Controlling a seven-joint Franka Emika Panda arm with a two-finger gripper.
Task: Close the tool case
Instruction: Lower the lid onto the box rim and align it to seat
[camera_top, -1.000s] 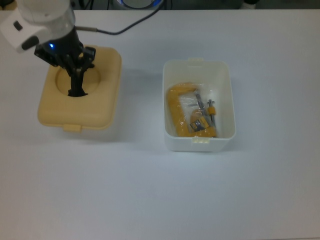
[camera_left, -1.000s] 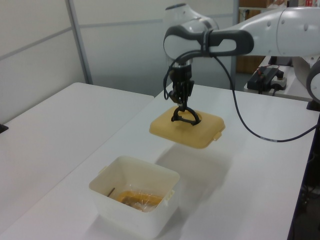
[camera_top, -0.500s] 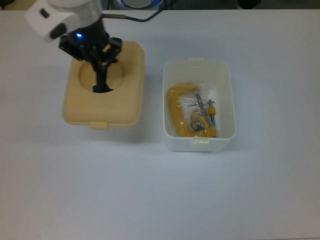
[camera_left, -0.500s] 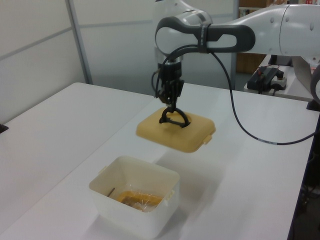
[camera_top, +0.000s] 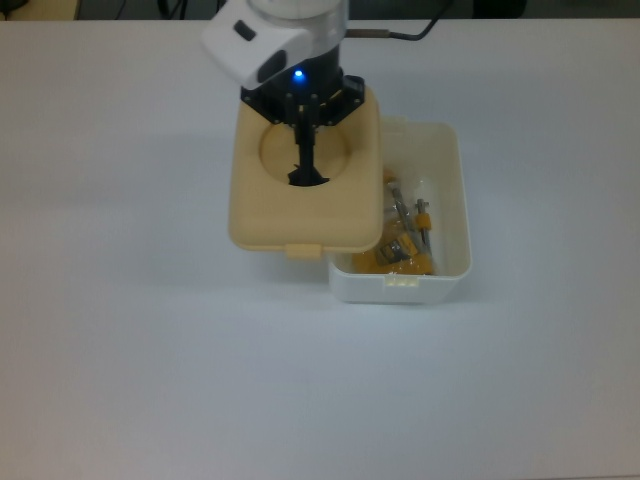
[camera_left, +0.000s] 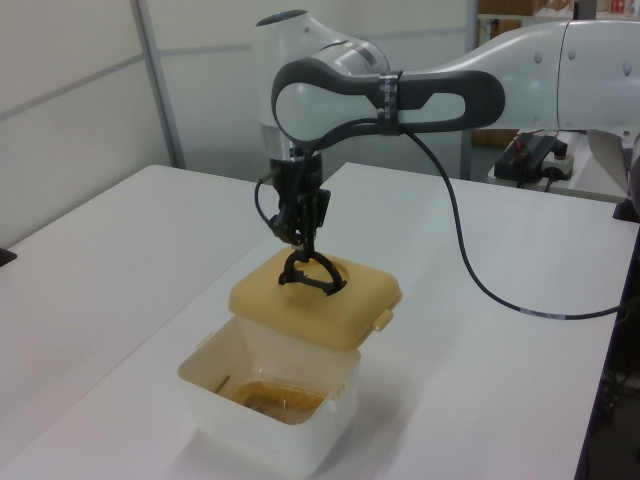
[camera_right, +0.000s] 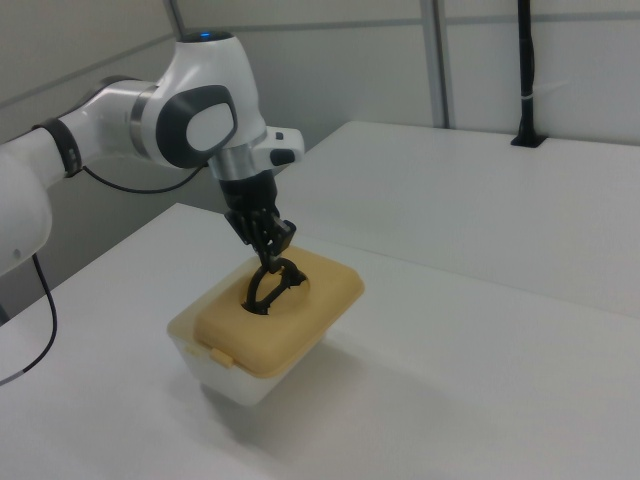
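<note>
Half the tub (camera_top: 445, 200) lies under the lid (camera_top: 305, 205).

One tub (camera_top: 445, 268), one lid (camera_top: 270, 210), one gripper (camera_top: 305, 128) — one table (camera_top: 150, 380); tub's contents uncountable.

Looking like smooth, slightly glossy white plastic, thin and faintly translucent at the walls: the tub (camera_top: 445, 262) of the tool case. Showing as matt tan plastic, smooth with softly rounded edges: the lid (camera_top: 262, 213), its black handle (camera_left: 309, 276) seeming dull hard plastic. Appearing inside the tub: yellow contents (camera_top: 397, 262) under crinkled clear film, plus greyish metal-looking bits. Gleaming as glossy white and dark grey moulded shell: the arm (camera_left: 420, 85). Reading as matt black: the gripper (camera_right: 266, 240). Lying smooth, matt and white: the table (camera_top: 150, 370).
</note>
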